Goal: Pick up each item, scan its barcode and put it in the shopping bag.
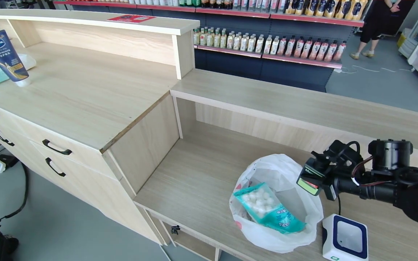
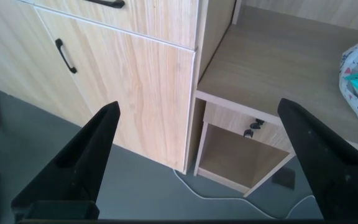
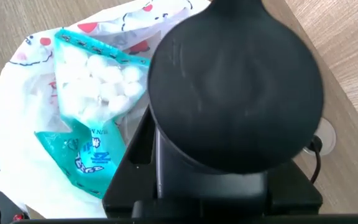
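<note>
Inside shopping bag (image 1: 267,167), teal packet (image 1: 282,220)

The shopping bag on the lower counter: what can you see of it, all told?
The shopping bag is thin, crinkled white plastic with small red printed marks. It sits slumped on the lower wooden counter, its mouth wide open upward. Inside lies a teal packet of white balls, slanted across the bag. A white scanner stands close beside the bag; whether they touch is unclear.
</note>
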Robot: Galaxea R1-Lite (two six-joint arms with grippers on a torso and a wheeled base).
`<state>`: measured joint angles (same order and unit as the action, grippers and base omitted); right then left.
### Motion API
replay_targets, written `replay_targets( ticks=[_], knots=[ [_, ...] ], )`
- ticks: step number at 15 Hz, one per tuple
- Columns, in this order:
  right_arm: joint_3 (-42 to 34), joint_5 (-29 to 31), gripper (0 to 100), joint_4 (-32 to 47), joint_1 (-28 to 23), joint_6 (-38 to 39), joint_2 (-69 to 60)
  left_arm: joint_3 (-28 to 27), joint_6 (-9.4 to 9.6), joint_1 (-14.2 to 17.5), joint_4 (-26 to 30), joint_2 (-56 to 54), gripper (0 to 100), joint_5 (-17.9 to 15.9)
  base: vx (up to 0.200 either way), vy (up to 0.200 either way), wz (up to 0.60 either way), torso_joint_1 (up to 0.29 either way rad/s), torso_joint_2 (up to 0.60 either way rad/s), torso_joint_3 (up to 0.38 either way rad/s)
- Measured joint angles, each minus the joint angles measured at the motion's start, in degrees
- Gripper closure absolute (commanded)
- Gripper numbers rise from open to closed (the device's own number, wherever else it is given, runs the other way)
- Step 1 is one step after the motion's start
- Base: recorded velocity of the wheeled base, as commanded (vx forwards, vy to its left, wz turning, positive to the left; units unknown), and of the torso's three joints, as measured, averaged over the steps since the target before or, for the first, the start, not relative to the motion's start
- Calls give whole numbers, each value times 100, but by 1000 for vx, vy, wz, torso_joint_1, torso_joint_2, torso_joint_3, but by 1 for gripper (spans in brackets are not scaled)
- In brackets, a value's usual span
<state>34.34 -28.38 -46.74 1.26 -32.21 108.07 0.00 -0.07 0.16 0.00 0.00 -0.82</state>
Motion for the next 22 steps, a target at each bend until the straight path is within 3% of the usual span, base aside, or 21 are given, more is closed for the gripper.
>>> replay_targets(
  ticks=[7, 22],
  knots=[
    [-74, -213, 100, -143, -299, -413, 527, 0, 0, 0, 0, 0, 0, -2, 0, 0, 0, 0, 0, 0],
    [-28, -1519, 100, -622, -461, -837, 1363, 0, 0, 0, 0, 0, 0, 0, 0, 0, 0, 0, 0, 0]
  ],
)
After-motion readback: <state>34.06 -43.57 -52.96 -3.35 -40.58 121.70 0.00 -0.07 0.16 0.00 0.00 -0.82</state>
